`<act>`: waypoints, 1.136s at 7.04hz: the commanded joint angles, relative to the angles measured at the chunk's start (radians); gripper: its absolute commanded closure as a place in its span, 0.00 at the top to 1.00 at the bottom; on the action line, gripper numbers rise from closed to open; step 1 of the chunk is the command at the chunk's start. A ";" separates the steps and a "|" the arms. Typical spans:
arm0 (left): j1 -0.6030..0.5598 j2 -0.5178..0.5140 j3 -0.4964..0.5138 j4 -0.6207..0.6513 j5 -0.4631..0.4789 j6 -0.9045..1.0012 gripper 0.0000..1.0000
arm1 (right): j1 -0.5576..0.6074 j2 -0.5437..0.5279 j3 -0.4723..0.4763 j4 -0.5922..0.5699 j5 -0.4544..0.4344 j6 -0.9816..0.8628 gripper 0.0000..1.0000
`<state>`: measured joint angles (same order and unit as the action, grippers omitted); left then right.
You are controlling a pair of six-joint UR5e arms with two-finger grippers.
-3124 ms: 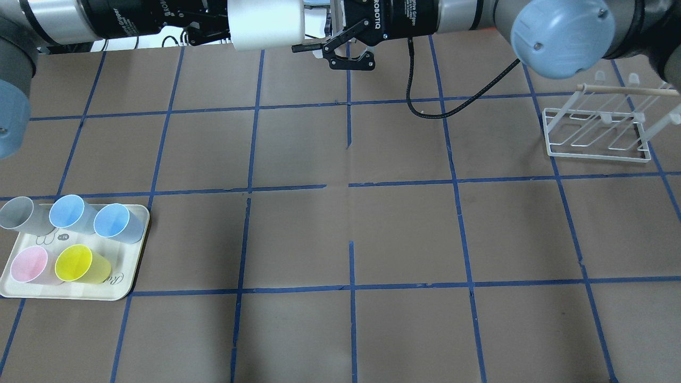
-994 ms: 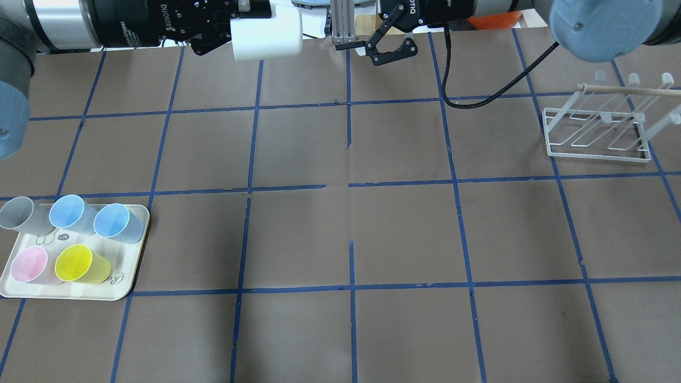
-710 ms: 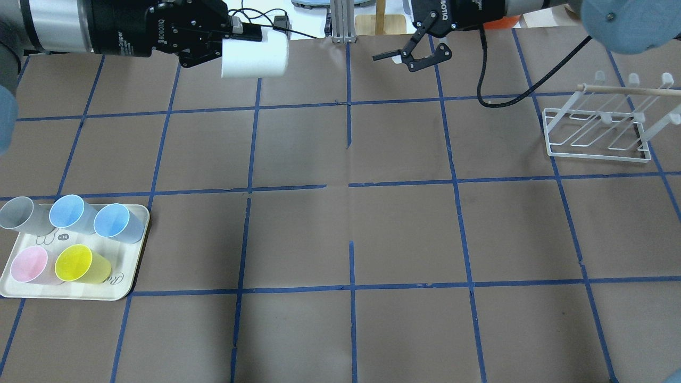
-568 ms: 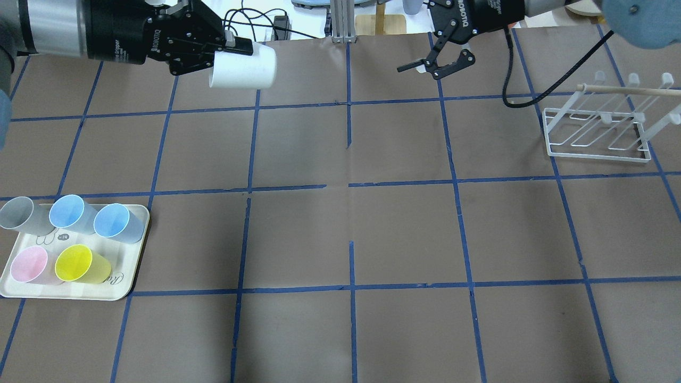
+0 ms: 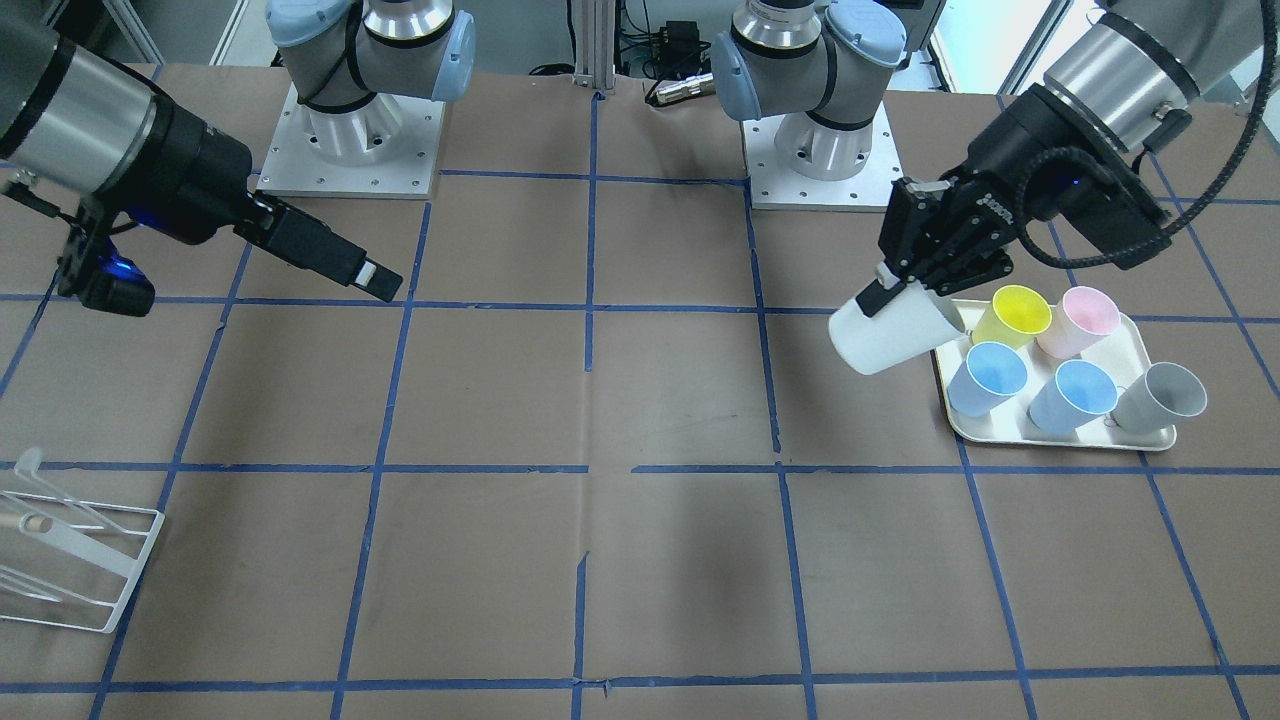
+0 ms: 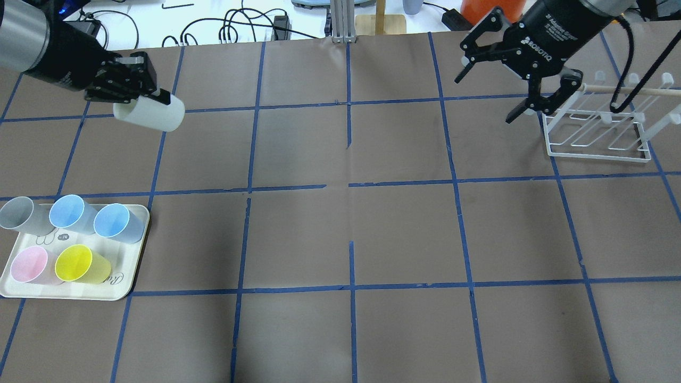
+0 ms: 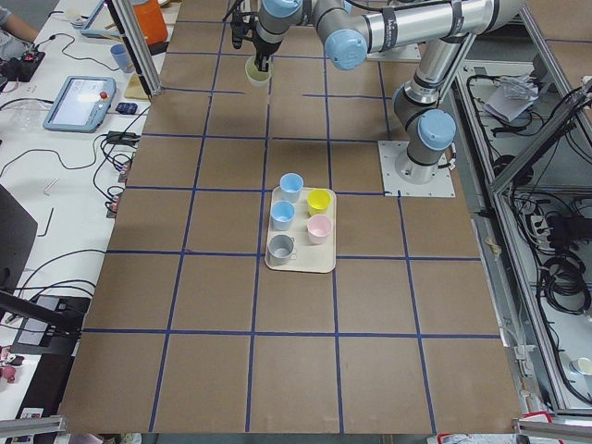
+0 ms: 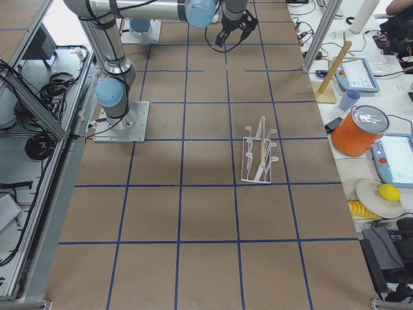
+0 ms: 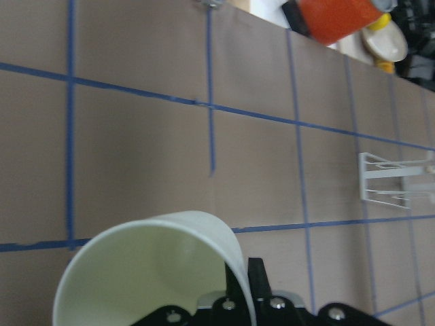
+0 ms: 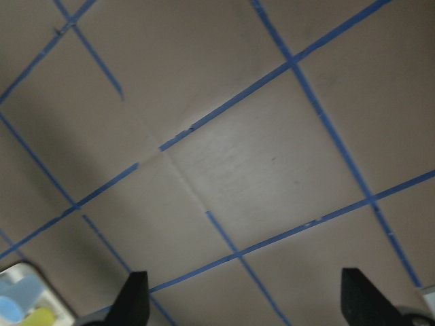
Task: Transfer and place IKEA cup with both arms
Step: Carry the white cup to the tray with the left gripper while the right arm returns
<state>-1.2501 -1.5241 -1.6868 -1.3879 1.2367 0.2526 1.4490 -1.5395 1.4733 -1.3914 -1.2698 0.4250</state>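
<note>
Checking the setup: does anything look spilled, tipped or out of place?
Nothing stands out. The left gripper holds the white cup tilted in the air; the other cups stand upright on the tray; the rack is upright.

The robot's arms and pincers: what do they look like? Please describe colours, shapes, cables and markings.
The left arm and the right arm are silver-grey tubes with round light-blue joint caps and black wrists. The left pincer and the right pincer are black, two-fingered; white ROBOTIQ lettering marks the right one. A black ribbed cable loops beside the left wrist.
</note>
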 commanded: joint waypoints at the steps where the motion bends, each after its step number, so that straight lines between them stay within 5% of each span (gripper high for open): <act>1: 0.134 -0.019 -0.005 -0.052 0.251 0.245 0.05 | 0.086 -0.056 0.013 -0.001 -0.275 -0.009 1.00; 3: 0.280 -0.010 -0.028 -0.085 0.309 0.496 0.05 | 0.123 -0.070 0.072 -0.004 -0.396 0.000 1.00; 6: 0.626 -0.042 -0.086 -0.060 0.316 0.811 0.05 | 0.122 -0.123 0.167 -0.113 -0.358 -0.094 1.00; 8: 0.681 -0.097 -0.157 0.091 0.313 0.899 0.05 | 0.122 -0.125 0.173 -0.112 -0.289 -0.120 1.00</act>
<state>-0.6092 -1.5885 -1.7981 -1.3810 1.5511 1.0907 1.5707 -1.6615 1.6399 -1.5026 -1.5858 0.3281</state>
